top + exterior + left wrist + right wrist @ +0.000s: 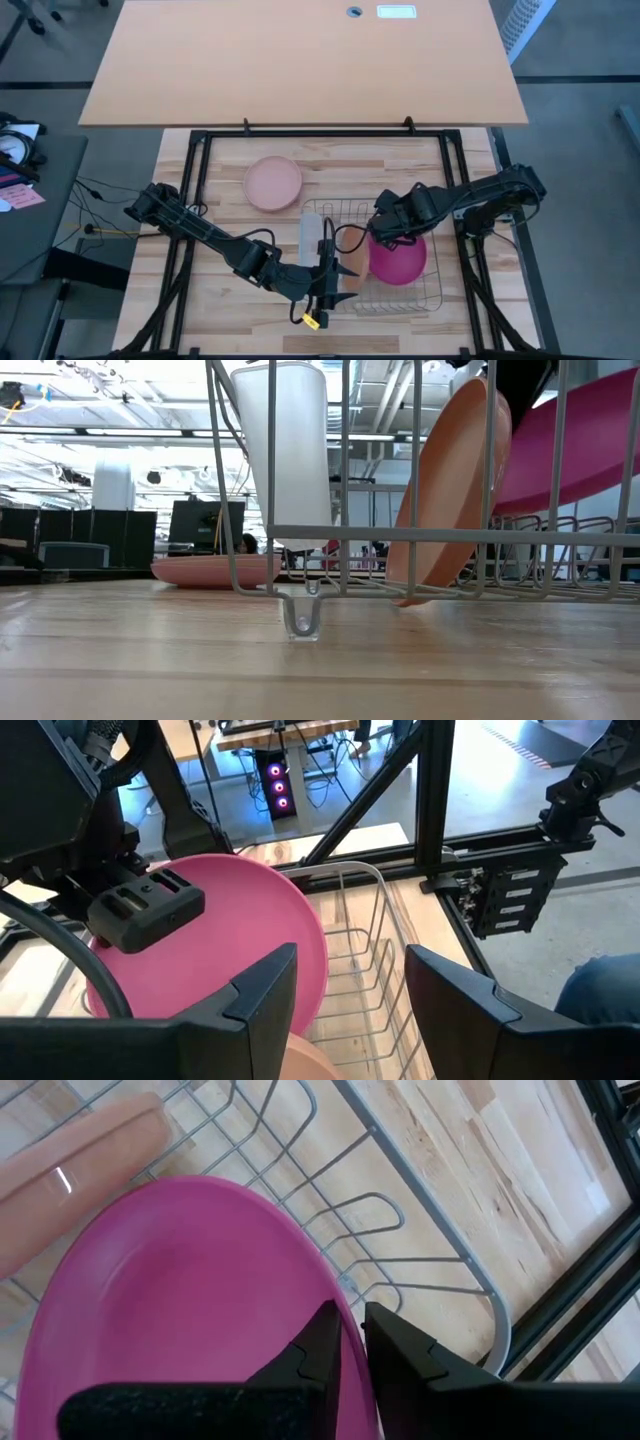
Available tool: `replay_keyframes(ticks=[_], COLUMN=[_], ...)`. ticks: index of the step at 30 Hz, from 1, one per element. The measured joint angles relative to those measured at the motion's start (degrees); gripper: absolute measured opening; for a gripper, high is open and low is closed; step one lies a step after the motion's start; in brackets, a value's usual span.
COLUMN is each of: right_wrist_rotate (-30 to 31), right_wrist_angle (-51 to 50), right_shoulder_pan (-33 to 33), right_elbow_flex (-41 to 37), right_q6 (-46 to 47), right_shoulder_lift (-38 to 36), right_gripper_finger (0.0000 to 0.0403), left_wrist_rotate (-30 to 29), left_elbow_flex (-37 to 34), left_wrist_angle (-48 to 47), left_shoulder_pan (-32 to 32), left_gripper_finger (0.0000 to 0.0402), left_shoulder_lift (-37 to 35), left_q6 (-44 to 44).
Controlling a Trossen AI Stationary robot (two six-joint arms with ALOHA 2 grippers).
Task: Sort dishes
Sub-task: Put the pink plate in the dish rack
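A magenta plate point(190, 1300) is held tilted in the air above the silver wire rack point(425, 290). My right gripper point(350, 1320) is above it, shut on its upper rim. An orange-tan plate point(450, 480) leans on edge in the rack to its left. My left gripper point(350, 990) hovers open at the rack's near left, and the orange-tan plate's rim point(310, 1065) shows below the gap between its fingers. I cannot tell whether it touches that plate. A pale pink plate point(272, 183) lies flat on the table behind the rack. My right gripper pinches the magenta plate's upper rim point(322, 1275) between its two fingers, one on the hollow face and one on the back. The fingers come steeply from above. The plate is tilted, with its lower edge clear above the rack's wires.
A translucent white tray point(285, 450) stands on end in the rack's left part. Black frame bars point(195, 190) run along the table's left, right and far sides. Bare wood lies left of the rack and around the pale pink plate.
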Motion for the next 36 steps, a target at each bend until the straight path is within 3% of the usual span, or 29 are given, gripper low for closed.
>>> replay_keyframes(ticks=[5, 10, 26, 36], right_wrist_rotate=[-1.05, -1.21, -2.74, -2.76], right_wrist_angle=[-1.29, -1.09, -1.36, -1.16], right_shoulder_pan=[0.47, 1.63, 0.63, -0.32], right_elbow_flex=[0.0, 0.02, 0.31, 6.27], right_q6=[1.23, 1.45, 0.09, -4.04], right_shoulder_lift=[0.0, -0.04, -0.55, -0.63], right_gripper_finger=[0.0046, 0.0009, 0.0001, 0.0], left_wrist_rotate=[0.0, 0.0, -0.01, -5.4], left_elbow_flex=[0.0, 0.0, -0.02, -0.02], left_wrist_angle=[-0.02, -0.04, -1.27, -4.31], left_shoulder_pan=[0.0, 0.0, 0.35, 0.7], left_gripper_finger=[0.0182, 0.0182, 0.0182, 0.0182], left_shoulder_lift=[-0.02, -0.02, -0.04, -0.04], left_q6=[0.01, 0.17, 0.19, -2.76])
